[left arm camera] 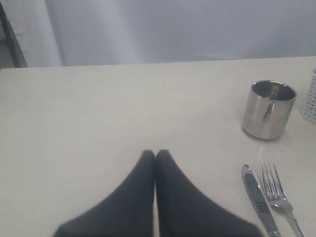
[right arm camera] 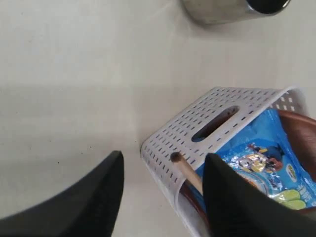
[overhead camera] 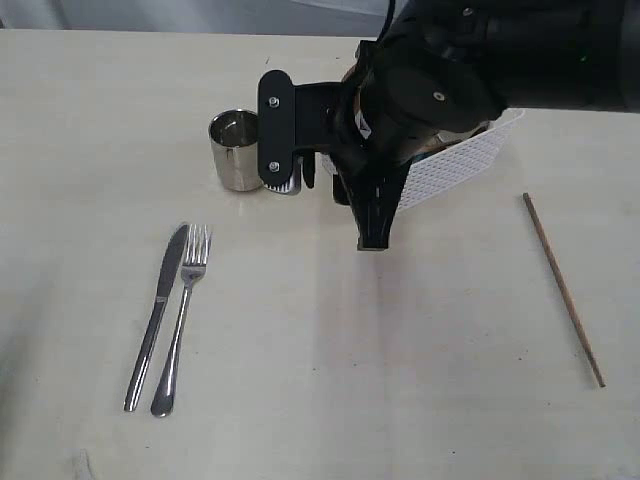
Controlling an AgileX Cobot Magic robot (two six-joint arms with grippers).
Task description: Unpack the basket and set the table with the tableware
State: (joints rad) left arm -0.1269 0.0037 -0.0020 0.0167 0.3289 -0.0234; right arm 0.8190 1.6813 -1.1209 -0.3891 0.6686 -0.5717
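Nearest, the knife (overhead camera: 155,315) and fork (overhead camera: 182,320) lie side by side on the surface (overhead camera: 350,400), with one chopstick (overhead camera: 563,288) well apart to the right. The left gripper (left arm camera: 156,154) is pressed together, empty. Beyond, the right gripper (right arm camera: 163,160) hangs spread astride the basket (right arm camera: 197,123) wall, near the second chopstick (right arm camera: 185,170) (its end at the rim, beside the chip bag (right arm camera: 261,163)). Closing here could pinch the lattice and drag the basket into the cup (overhead camera: 234,150).

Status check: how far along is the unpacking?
Done: the knife, fork, steel cup and one chopstick lie on the table. In hand: nothing; the right gripper is open above the basket corner where a second chopstick pokes out; the left gripper is shut over bare table. Left: that chopstick and the reddish-brown plate, partly hidden by the blue chip bag; anything else inside is hidden.
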